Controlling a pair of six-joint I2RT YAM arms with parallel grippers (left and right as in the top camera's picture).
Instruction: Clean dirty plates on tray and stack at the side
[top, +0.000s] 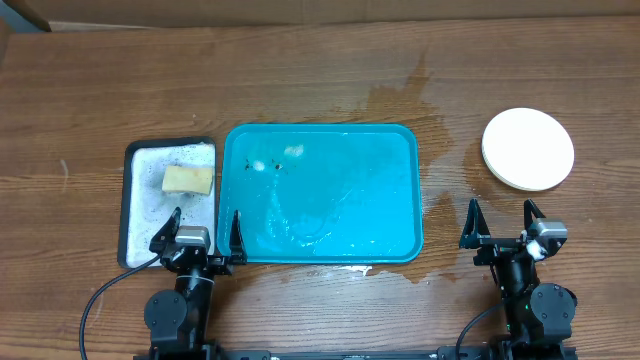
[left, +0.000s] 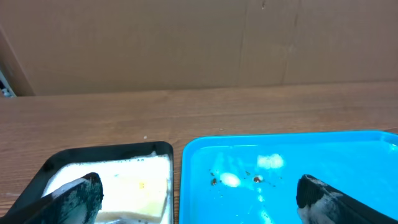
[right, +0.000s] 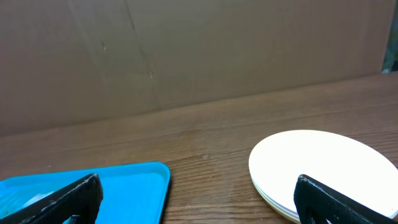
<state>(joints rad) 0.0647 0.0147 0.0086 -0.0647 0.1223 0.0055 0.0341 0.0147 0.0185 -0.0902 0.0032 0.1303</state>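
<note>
While the teal tray (top: 400, 240) held a wet film with white suds (top: 293, 151) and brown specks near its far left corner, the plates (top: 528, 148) sat stacked on the counter (top: 100, 80) to its right, well apart from it. A black-rimmed tray (top: 135, 200) just beside its left edge held soapy foam and a yellow sponge (top: 187, 179). The left pincer (top: 205, 216) and right pincer (top: 501, 208) stood spread wide, gripping nothing.

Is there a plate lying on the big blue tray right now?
No, the blue tray holds only water and a few crumbs; the plates sit stacked on the table to its right.
</note>
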